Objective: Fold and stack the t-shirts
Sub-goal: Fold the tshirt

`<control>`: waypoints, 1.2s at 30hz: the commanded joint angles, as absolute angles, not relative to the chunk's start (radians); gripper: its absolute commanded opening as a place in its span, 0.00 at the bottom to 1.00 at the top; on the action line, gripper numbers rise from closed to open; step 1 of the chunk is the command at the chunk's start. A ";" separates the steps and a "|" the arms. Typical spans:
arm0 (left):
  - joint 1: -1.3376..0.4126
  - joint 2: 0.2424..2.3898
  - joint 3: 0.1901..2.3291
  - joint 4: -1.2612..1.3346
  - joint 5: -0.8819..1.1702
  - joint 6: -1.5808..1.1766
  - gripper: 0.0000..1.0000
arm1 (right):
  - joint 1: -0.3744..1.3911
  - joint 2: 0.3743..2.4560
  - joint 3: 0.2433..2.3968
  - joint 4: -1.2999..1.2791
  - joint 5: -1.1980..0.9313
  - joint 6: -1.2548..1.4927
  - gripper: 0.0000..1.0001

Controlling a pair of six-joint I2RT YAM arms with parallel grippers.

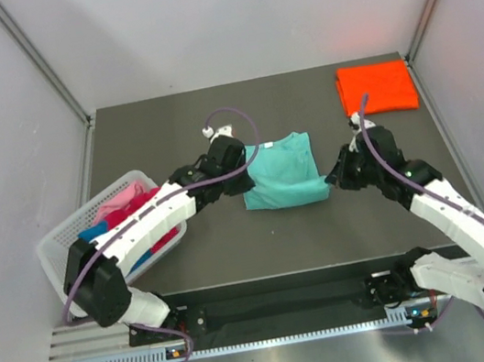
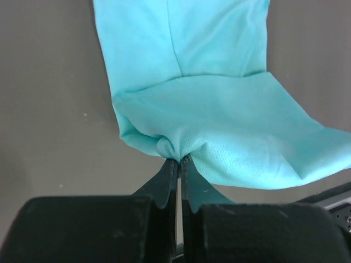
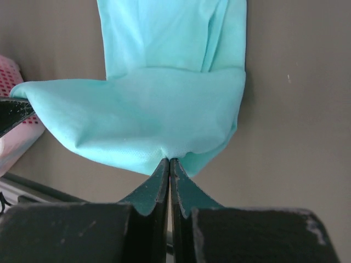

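A teal t-shirt (image 1: 282, 171) lies partly folded in the middle of the table, its near part lifted. My left gripper (image 1: 241, 164) is shut on its left near edge (image 2: 169, 148), the cloth bunched at the fingertips. At the shirt's right side, my right gripper (image 1: 332, 175) is shut on the opposite near edge (image 3: 174, 150). Both wrist views show the teal cloth hanging between the two grips above the table. A bright orange t-shirt (image 1: 377, 87) lies folded flat at the far right corner. Pink, magenta-red and blue shirts (image 1: 127, 205) sit crumpled in the basket.
A white lattice basket (image 1: 64, 237) stands at the table's left edge, beside my left arm. The dark table (image 1: 233, 238) is bounded by white enclosure walls on three sides. The basket's pink edge (image 3: 11, 82) shows at the left of the right wrist view.
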State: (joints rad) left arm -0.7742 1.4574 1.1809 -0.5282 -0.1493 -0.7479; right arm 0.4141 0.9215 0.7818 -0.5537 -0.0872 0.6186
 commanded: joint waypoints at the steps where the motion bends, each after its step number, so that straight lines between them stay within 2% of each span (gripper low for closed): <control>1: -0.697 1.505 1.282 -0.514 -0.140 -0.687 0.00 | 0.390 1.031 0.883 -0.447 -0.087 0.552 0.00; 9: -0.548 1.698 1.455 -0.405 -0.006 -0.585 0.00 | 0.310 1.325 1.069 -0.351 -0.167 0.482 0.00; 20: -0.434 2.014 1.724 -0.227 0.187 -0.522 0.00 | 0.198 1.692 1.336 -0.290 -0.273 0.462 0.00; 29: -0.390 2.282 1.937 -0.167 0.176 -0.540 0.00 | 0.134 1.936 1.509 -0.246 -0.330 0.459 0.05; 30: -0.382 2.301 1.957 -0.160 0.186 -0.537 0.03 | 0.129 1.977 1.523 -0.230 -0.348 0.459 0.06; 31: -0.377 2.333 1.971 -0.158 0.184 -0.535 0.15 | 0.117 2.002 1.560 -0.212 -0.392 0.456 0.08; 32: -0.373 2.344 1.985 -0.167 0.173 -0.532 0.21 | 0.114 2.025 1.584 -0.216 -0.408 0.448 0.14; 34: -0.356 2.355 2.019 -0.204 0.143 -0.508 0.32 | 0.104 2.068 1.652 -0.270 -0.425 0.431 0.18; 35: -0.350 2.350 2.023 -0.216 0.138 -0.491 0.46 | 0.103 2.065 1.658 -0.284 -0.419 0.410 0.24; 36: -0.342 2.329 2.025 -0.245 0.134 -0.451 0.49 | 0.103 2.039 1.654 -0.290 -0.410 0.397 0.29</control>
State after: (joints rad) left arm -0.3725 2.3726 1.9614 -0.2485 0.1600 -0.5167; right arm 0.1181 2.0739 1.5875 -0.2962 -0.3695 0.4541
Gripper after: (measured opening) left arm 0.459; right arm 0.252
